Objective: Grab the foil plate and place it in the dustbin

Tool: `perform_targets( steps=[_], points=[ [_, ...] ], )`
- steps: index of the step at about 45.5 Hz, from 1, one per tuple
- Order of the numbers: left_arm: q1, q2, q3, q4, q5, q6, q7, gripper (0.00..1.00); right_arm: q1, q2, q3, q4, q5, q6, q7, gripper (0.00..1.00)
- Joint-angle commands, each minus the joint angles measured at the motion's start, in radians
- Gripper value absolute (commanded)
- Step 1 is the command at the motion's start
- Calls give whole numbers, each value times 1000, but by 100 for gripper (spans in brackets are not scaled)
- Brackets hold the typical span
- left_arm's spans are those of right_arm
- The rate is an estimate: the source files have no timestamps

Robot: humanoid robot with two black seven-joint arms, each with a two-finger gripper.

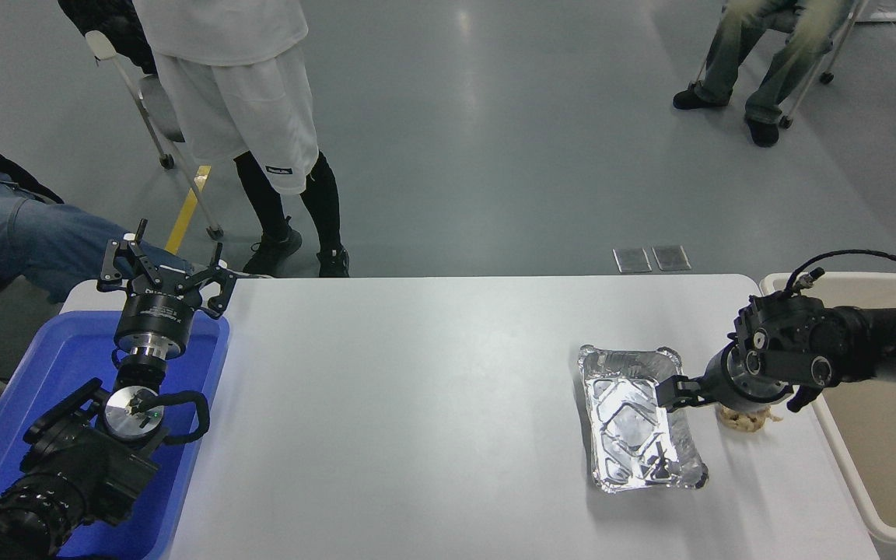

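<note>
One arm of mine, the right, reaches in low from the right edge, its claw (673,393) pointing nearly straight down at the foil plate's (638,420) right rim; I cannot tell its spread. That plate lies flat on the table (417,404), beside the dustbin (876,435). My left claw (164,272) sits parked, fingers spread, over the blue tub (59,365).

Blue rectangular plastic tub (67,373) off the white table's (417,404) left end. Small crumpled tan paper wad (743,420) near the right edge. Beyond the far side, a standing person in white shorts (238,101), two seated people (12,233) (767,47) at the upper corners.
</note>
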Motion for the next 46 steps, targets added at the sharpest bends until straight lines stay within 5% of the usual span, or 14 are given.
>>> perform_targets(
  steps=[1, 19, 25, 33, 38, 46],
  points=[
    [0, 0, 0, 0, 0, -2, 0, 99, -40, 2, 28, -8, 3, -49, -1, 100],
    [0, 0, 0, 0, 0, -2, 0, 99, -141, 16, 100, -79, -4, -53, -6, 100],
    [0, 0, -2, 0, 0, 0, 0, 99, -146, 25, 102, -79, -5, -50, -9, 82],
    [0, 0, -2, 0, 0, 0, 0, 99, -138, 14, 102, -65, -8, -41, -21, 24],
    [0, 0, -2, 0, 0, -2, 0, 99, -135, 13, 99, -65, 0, -39, -23, 2],
    [0, 0, 0, 0, 0, 0, 0, 99, -129, 8, 100, -51, 7, -39, -23, 0]
  ],
)
